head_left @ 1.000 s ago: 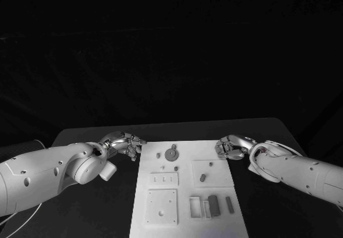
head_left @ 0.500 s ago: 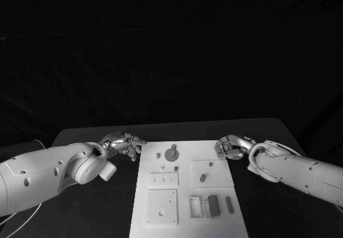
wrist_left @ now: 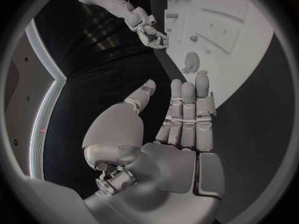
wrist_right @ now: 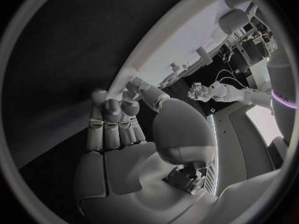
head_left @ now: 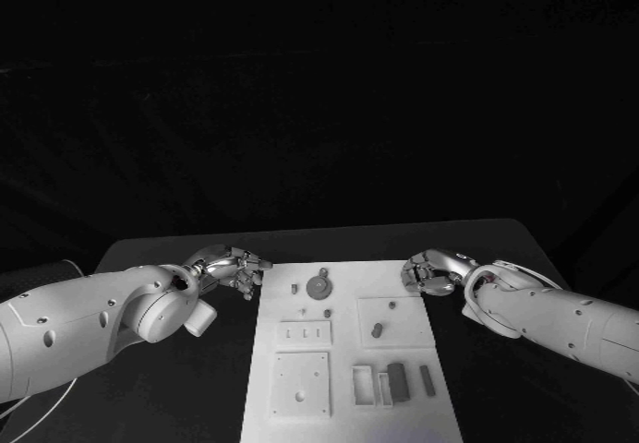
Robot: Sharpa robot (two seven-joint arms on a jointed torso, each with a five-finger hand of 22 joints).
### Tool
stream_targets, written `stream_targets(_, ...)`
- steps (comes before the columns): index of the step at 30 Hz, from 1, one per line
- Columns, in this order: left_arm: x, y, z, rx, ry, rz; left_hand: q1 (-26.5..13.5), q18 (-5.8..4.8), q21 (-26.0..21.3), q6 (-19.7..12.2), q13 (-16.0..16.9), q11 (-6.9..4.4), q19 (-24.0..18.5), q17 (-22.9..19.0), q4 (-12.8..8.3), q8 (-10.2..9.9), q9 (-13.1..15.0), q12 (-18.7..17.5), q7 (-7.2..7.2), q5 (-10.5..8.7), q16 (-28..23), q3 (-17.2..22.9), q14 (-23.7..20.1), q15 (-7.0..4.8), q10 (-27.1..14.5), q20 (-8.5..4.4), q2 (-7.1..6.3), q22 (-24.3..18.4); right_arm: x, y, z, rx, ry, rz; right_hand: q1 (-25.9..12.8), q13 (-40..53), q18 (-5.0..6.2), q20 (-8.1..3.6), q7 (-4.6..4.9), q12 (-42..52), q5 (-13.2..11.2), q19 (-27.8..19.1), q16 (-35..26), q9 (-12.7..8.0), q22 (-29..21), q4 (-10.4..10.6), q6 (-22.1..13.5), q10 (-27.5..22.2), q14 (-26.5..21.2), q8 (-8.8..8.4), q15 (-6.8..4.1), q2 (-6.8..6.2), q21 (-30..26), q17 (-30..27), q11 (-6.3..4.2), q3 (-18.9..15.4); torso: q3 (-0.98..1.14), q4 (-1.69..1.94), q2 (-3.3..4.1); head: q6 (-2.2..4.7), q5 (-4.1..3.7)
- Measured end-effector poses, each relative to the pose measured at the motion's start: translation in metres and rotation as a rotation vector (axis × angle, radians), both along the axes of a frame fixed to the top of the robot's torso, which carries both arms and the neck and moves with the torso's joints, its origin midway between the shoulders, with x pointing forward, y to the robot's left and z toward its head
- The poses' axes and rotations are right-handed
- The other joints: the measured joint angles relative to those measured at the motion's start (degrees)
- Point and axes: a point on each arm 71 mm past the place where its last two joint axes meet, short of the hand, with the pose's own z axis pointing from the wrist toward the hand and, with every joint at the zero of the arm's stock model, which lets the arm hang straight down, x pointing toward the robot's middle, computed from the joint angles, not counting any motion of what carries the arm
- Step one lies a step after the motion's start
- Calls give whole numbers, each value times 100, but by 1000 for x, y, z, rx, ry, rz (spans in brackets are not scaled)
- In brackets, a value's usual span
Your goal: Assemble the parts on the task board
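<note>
The white task board [head_left: 400,281] lies in the middle of the black table. On its far end sit a round grey part [head_left: 319,286] and a small peg [head_left: 295,288]. An oblong part [head_left: 379,329] lies in a square plate further in, and dark bars [head_left: 397,380] lie near the front. My left hand [head_left: 234,269] hovers just off the board's far left corner, and my right hand [head_left: 433,273] rests on the table just off its far right corner. In the left wrist view the left hand [wrist_left: 184,119] holds nothing, its fingers straight, with the round part [wrist_left: 192,62] beyond them. The right hand [wrist_right: 115,124] is likewise empty beside the board [wrist_right: 187,40].
Black table [head_left: 160,254] stretches on both sides of the board. A square plate with a hole [head_left: 301,383] and a small plate with slots [head_left: 305,333] sit on the board's left half. A thin cable [head_left: 40,406] lies at the table's front left.
</note>
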Motion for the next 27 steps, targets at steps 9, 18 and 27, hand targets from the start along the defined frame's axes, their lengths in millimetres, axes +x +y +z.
stream_targets(9, 0, 0, 0, 0, 1, 0, 0, 0, 0, 0, 0, 8, 0, 0, 0, 0, 0, 0, 0, 0, 0, 0, 0, 1, -8, 0, 0, -1, 0, 0, 0, 0, -1, -1, -24, 5, -33, -10, -45, 23, 0, 10, 0, 42, 0, 0, 119, 3, 10, 66, 10, 24, 23, 0, -1, 0, 5, -4, 0, -7, -5)
stream_targets(18, 0, 0, 0, 1, 2, 0, 0, 1, 0, 0, 0, 8, 0, 1, 0, 0, -1, -22, 0, 0, 0, 0, 1, 1, -8, 1, 0, 0, 0, 1, 1, 9, -6, -7, -61, 5, -36, -9, -73, 23, 0, 10, 23, 101, 0, 0, 255, 23, -10, 110, -13, 61, 40, -1, -20, 0, 4, -2, 0, -14, -16)
stream_targets(27, 0, 0, 0, 1, 2, -1, 0, 0, 0, 0, 0, 8, 0, -4, 0, 0, 4, -22, 0, 0, 0, 0, 2, 2, -7, 1, 0, 4, 0, 1, 1, 19, -14, -19, -123, 5, -35, -9, -120, 22, 0, 9, 23, 149, 0, 16, 327, 62, 14, 109, -36, 61, 46, -7, -40, -16, 0, 0, 0, -16, -15)
